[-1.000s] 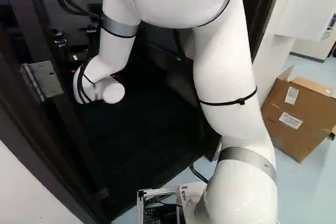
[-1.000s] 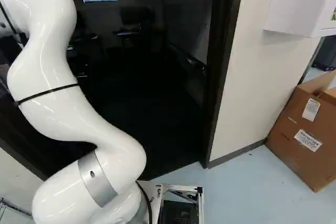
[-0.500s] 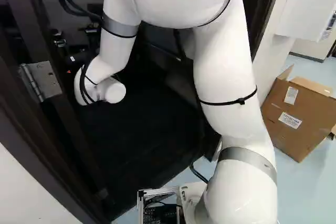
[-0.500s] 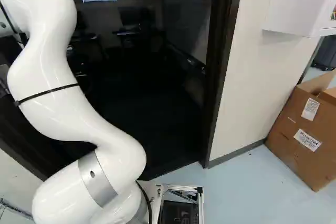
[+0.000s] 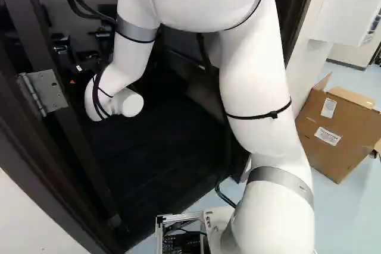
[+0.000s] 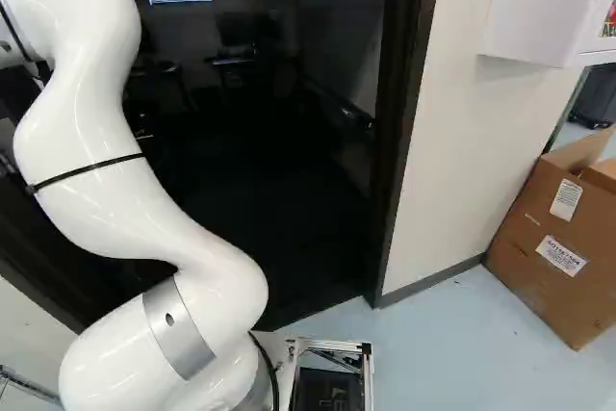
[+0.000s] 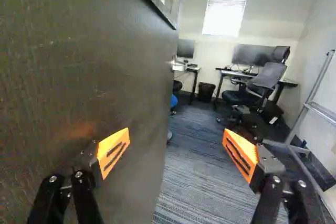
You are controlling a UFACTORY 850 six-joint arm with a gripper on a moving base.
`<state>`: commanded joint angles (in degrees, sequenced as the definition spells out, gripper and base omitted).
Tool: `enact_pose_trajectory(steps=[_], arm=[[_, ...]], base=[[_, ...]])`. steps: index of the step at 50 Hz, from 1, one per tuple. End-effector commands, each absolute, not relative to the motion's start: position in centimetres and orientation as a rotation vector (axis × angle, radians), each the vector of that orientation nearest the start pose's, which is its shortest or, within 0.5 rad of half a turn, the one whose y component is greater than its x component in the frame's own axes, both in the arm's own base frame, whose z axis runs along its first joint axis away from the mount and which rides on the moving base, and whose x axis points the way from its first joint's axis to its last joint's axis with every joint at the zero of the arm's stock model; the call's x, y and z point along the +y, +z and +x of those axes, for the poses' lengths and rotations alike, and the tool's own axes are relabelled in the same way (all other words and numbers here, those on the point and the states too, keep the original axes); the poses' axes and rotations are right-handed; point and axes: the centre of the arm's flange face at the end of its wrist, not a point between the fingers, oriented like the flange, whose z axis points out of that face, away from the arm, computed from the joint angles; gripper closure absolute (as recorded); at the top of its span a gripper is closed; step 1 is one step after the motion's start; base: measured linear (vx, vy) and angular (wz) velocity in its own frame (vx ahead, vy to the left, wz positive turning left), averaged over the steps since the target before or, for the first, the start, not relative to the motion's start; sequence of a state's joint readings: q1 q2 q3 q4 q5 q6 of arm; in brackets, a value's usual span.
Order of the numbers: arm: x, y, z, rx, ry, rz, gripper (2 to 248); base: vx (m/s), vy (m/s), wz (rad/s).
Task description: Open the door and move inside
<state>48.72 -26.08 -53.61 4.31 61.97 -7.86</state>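
Door [image 7: 100, 82] swung open into the room, alongside tool [image 7: 176, 139]; contact unclear. Tool open, nothing gripped. Opening judged largely done; base [image 6: 337, 345] outside door frame [image 6: 398, 122], entry remaining.

from where i stand, the glossy white jointed robot arm [image 5: 256, 81] catches bright highlights, and the smooth pale blue floor [image 6: 443, 363] carries a soft sheen. a faint shadow lies under the boxy white wall cabinet [image 6: 539, 7]. past the doorway both base views sink almost to black, while the wrist view shows the room well lit, the rectangular slatted window [image 7: 224, 19] glaring white, an orange glow smudging the flat dark brown door [image 7: 63, 77].
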Motion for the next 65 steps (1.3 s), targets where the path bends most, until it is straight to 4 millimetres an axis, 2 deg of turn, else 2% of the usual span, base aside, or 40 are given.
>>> enact_pose_trajectory(steps=[19,27,65], arm=[[44.1,40.6,39.3,-0.859,-1.819,-1.738,3],[43.6,40.6,39.4,-0.847,-1.823,-1.75,3],[36.5,41.0,40.8,-0.612,-1.894,-1.938,3]], base=[[0.0,0.0,0.0],[0.0,0.0,0.0],[0.0,0.0,0.0]])
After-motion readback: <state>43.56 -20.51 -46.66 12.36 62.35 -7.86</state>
